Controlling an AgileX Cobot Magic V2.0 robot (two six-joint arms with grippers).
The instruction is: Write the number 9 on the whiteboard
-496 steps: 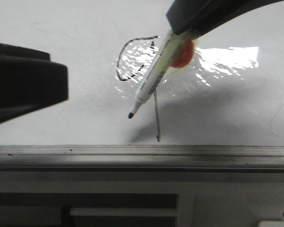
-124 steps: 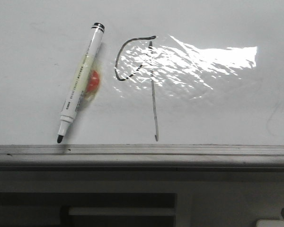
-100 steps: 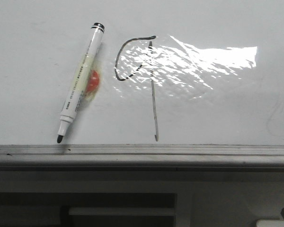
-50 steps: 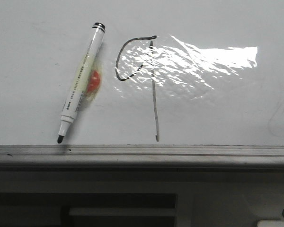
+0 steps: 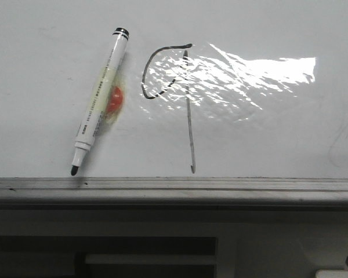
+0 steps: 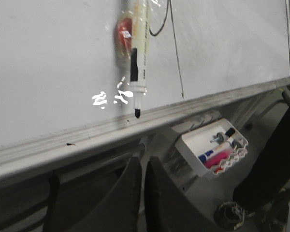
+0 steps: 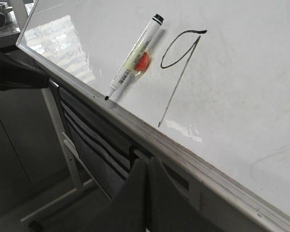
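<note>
The number 9 (image 5: pixel 187 110) is drawn in thin black marker on the whiteboard (image 5: pixel 267 139), an open loop with a long straight stem reaching near the grey edge rail (image 5: pixel 174 188). It also shows in the left wrist view (image 6: pixel 175 53) and the right wrist view (image 7: pixel 181 72). A white marker (image 5: pixel 97 107) with an orange blob lies on the board left of the figure, tip toward the rail. My left gripper (image 6: pixel 142 162) and right gripper (image 7: pixel 148 164) are both shut and empty, pulled back off the board below its rail. Neither shows in the front view.
A white tray (image 6: pixel 212 150) with spare markers sits below the board's rail in the left wrist view. A dark frame (image 7: pixel 72 140) runs under the board in the right wrist view. A bright glare patch (image 5: pixel 243 78) lies on the board right of the figure.
Earlier the right gripper held the marker over the figure and the left arm was at the left edge. Both have since left the front view; the marker lies on the board, still.
</note>
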